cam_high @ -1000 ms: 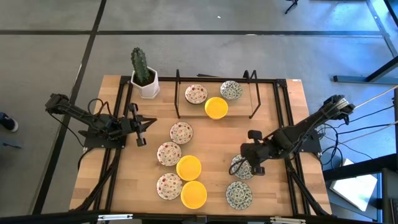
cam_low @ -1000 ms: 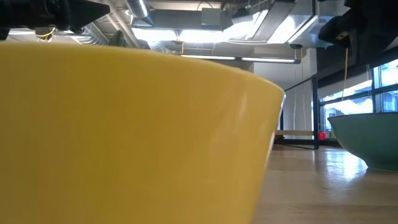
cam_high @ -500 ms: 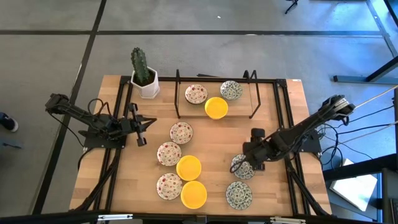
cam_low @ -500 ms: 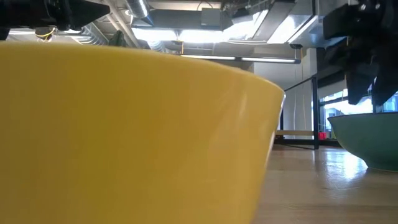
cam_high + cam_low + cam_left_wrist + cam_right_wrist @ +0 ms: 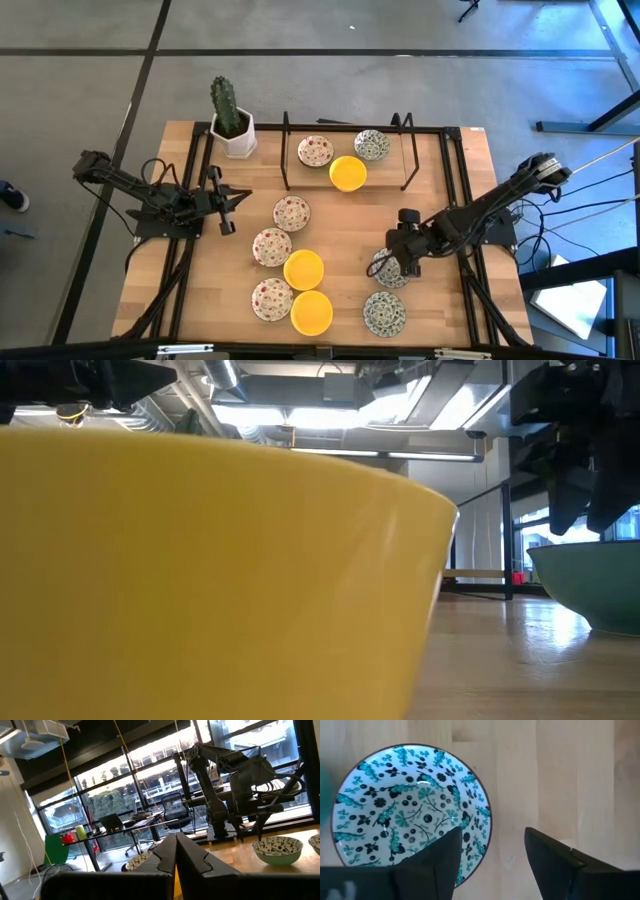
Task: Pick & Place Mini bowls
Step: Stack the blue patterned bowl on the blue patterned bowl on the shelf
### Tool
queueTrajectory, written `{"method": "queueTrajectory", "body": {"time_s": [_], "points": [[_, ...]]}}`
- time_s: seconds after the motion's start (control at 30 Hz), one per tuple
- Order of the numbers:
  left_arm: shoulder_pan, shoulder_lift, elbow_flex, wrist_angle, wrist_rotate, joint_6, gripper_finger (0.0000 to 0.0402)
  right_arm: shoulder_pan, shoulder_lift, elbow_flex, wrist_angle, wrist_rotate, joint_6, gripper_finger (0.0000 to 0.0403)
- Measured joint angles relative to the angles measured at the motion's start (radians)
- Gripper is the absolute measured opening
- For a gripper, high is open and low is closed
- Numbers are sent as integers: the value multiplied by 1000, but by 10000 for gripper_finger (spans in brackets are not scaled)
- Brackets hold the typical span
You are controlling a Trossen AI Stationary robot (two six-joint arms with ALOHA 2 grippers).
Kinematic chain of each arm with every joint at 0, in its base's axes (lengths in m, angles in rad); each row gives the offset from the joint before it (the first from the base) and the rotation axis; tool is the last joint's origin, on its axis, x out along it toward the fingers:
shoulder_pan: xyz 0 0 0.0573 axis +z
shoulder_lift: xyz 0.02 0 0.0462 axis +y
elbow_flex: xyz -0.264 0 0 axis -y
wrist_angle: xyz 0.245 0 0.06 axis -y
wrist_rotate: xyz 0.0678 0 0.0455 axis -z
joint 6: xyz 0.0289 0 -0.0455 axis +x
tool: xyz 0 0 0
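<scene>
My right pincer point(image 5: 403, 262) sits lower right of the high view with fingers partly open, hanging over the rim of a green-patterned mini bowl point(image 5: 388, 268). One finger is over the bowl's inside, the other over bare bench point(image 5: 350, 225) just beside it. Plenty of open wood up toward the rack point(image 5: 347, 150), tighter toward the next patterned bowl point(image 5: 384, 313) below. My left pincer point(image 5: 229, 204) waits at the left edge, pressed together. Yellow bowl point(image 5: 200, 570) fills the low view; windows behind.
</scene>
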Motion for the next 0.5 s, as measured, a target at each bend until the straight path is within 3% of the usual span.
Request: {"method": "queueTrajectory", "body": {"time_s": [0.5], "points": [[0, 0, 0, -4, -8, 8, 8, -5, 78, 0, 2, -8, -18, 229]]}}
